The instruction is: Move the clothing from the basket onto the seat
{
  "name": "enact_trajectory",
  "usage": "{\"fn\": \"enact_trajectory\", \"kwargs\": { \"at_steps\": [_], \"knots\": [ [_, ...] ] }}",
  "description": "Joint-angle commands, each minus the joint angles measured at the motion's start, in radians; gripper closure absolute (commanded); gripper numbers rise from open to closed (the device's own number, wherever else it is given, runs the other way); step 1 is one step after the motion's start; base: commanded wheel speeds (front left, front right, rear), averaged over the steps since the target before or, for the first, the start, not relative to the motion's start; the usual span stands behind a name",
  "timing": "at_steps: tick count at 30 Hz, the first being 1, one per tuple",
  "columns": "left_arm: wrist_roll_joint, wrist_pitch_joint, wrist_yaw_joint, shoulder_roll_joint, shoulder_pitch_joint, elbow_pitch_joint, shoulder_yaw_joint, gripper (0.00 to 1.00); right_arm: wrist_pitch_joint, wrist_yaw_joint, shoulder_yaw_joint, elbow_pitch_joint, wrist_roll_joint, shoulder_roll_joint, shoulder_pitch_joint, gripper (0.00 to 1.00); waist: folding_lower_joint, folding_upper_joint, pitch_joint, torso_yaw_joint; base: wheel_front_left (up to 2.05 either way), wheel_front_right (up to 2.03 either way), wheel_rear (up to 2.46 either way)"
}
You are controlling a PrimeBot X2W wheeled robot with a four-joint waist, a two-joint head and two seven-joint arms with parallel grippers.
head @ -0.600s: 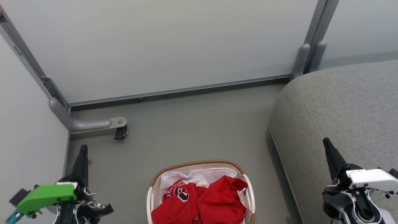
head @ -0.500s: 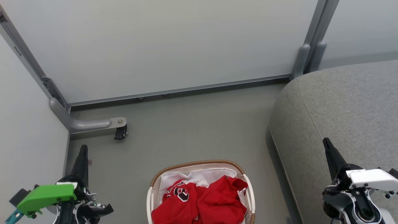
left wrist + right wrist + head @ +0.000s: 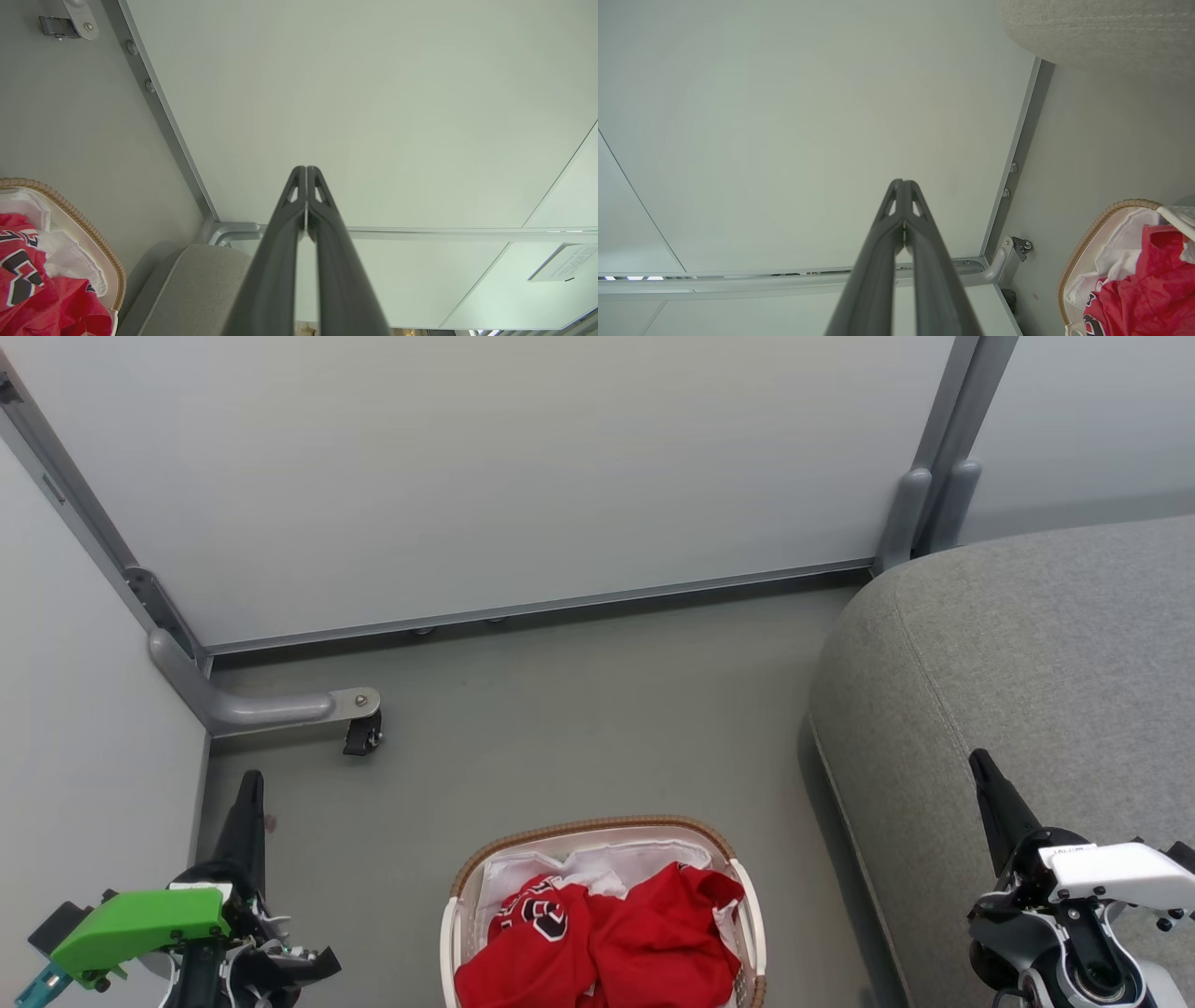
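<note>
Left jaws pressed together and empty above grey floor, right jaws likewise closed before large grey fabric sofa seat, between them crumpled bright red basketball jerseys heaped inside oval cream-white plastic laundry basket, standing on the floor beside the seat

A: State of the left claw?
B: Head view, lower left. Both dark fingers pressed together into one blade, tips pointing up the frame, closed on themselves. The green wrist cover sits behind them.
A: Checked from its wrist camera?
B: Yes. Fingers meet along their upper part, tips touching.
A: And the right claw?
B: Lower right, closed likewise, tips leaning slightly up-left. The white wrist cover sits behind it.
</note>
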Motion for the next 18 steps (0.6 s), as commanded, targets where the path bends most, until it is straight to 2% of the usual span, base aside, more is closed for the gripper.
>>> {"fn": "enact_trajectory", "kwargs": {
  "at_steps": [1,4,5,18],
  "knots": [
    [-0.003,0.002,-0.006,0.006,-0.009,-0.001,0.001,1.00,0.000,0.000,-0.002,-0.003,0.004,-0.006,0.011,1.00,0.0000,-0.0001,0.000,0.000,0.00,0.00,0.00],
    [-0.003,0.002,-0.006,0.006,-0.009,-0.001,0.001,1.00,0.000,0.000,-0.002,-0.003,0.004,-0.006,0.011,1.00,0.0000,-0.0001,0.000,0.000,0.00,0.00,0.00],
    [0.000,0.000,0.000,0.000,0.000,0.000,0.000,0.00,0.000,0.000,0.000,0.000,0.000,0.000,0.000,0.00,0.0000,-0.0001,0.000,0.000,0.00,0.00,0.00],
    [0.020,-0.047,0.001,-0.006,0.028,0.030,-0.057,0.00,-0.047,0.000,0.017,0.040,-0.029,0.009,0.024,0.00,0.0000,-0.0001,0.001,0.000,0.00,0.00,0.00]
  ]
}}
